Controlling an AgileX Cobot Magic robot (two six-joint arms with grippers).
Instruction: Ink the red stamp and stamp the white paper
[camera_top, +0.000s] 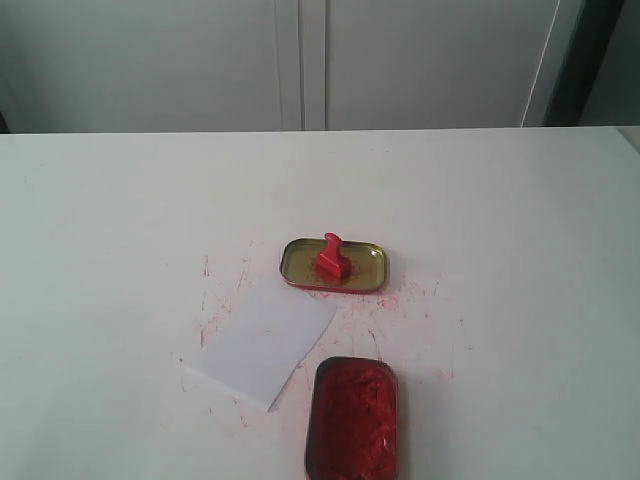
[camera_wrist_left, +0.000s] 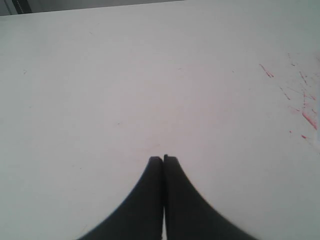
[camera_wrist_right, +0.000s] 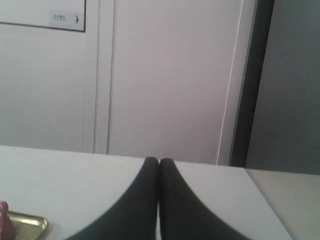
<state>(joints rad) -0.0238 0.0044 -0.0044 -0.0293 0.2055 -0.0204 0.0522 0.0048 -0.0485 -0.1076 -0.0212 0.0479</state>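
Left pincer (camera_wrist_left: 163, 158) first: its two dark fingers are pressed together tip to tip with nothing between them, and it points down at a bare stretch of the white surface (camera_wrist_left: 100, 100). Ahead of it and off to one side, thin red ink streaks (camera_wrist_left: 309, 119) mark the surface.

The exterior view does not show how far the task's things lie from this pincer. There, the white paper (camera_top: 265, 342) lies flat and turned at an angle among red specks. Just beyond its far corner sits a shallow gold-lined lid (camera_top: 296, 262). The red stamp (camera_top: 332, 259) stands inside the lid, base down and handle up. Just beside the paper's near corner, further right, an open ink tin (camera_top: 312, 425) full of red ink rests on the surface, apart from the lid.

The right pincer (camera_wrist_right: 159, 160) is likewise closed and empty, its fingers meeting at the tips. It points level across the surface toward pale cabinet doors (camera_wrist_right: 165, 75). Low beside it, clear of the fingers, a corner of the lid (camera_wrist_right: 27, 222) and a sliver of the stamp (camera_wrist_right: 4, 220) show.
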